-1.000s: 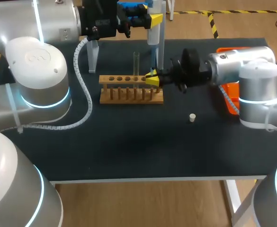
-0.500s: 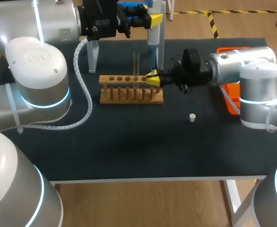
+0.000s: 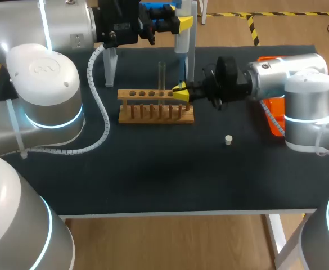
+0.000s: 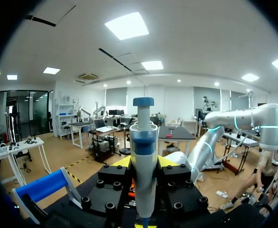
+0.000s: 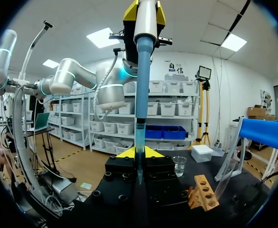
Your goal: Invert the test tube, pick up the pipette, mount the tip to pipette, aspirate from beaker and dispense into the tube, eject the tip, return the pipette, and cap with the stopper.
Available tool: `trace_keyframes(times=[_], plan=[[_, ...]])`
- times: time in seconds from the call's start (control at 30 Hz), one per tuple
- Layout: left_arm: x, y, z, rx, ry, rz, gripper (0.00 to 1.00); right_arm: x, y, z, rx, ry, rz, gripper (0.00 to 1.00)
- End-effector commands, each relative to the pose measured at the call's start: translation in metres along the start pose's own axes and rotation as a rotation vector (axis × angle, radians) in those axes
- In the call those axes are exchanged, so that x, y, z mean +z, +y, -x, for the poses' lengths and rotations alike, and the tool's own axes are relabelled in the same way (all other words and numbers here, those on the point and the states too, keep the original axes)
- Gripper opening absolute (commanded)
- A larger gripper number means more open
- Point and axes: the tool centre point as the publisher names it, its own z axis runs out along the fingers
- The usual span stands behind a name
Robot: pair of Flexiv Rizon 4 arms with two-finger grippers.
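In the rack (image 3: pixel 147 119), one tube (image 3: pixel 161 76) (upright)

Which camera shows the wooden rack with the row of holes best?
The head view: the whole wooden rack shows from above. The right wrist view catches only one end of the wooden rack; the left wrist view shows none of it.

On one black table (image 3: pixel 153 180): one wooden tube rack (image 3: pixel 156 107), one clear glass test tube (image 3: pixel 161 76), one white-and-blue pipette (image 4: pixel 143 161), one translucent blue pipette tip (image 5: pixel 139 137), one clear beaker (image 5: pixel 179 166), one small white stopper (image 3: pixel 228 139), one orange tray (image 3: pixel 275 125).
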Motion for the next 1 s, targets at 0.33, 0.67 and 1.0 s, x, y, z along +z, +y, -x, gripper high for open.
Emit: trace_keyframes(times=[0.33,0.67,1.0], plan=[[-0.001,0.002,0.0,0.0,0.003,-0.003,0.0,0.0,0.006,0.002,0.012,0.0,0.012,0.0],[-0.001,0.002,0.0,0.0,0.003,-0.003,0.0,-0.001,0.019,0.003,0.015,-0.003,0.017,0.0],[-0.001,0.002,0.0,0.0,0.003,-0.003,0.0,0.002,0.041,0.004,-0.001,-0.001,0.02,0.0]])
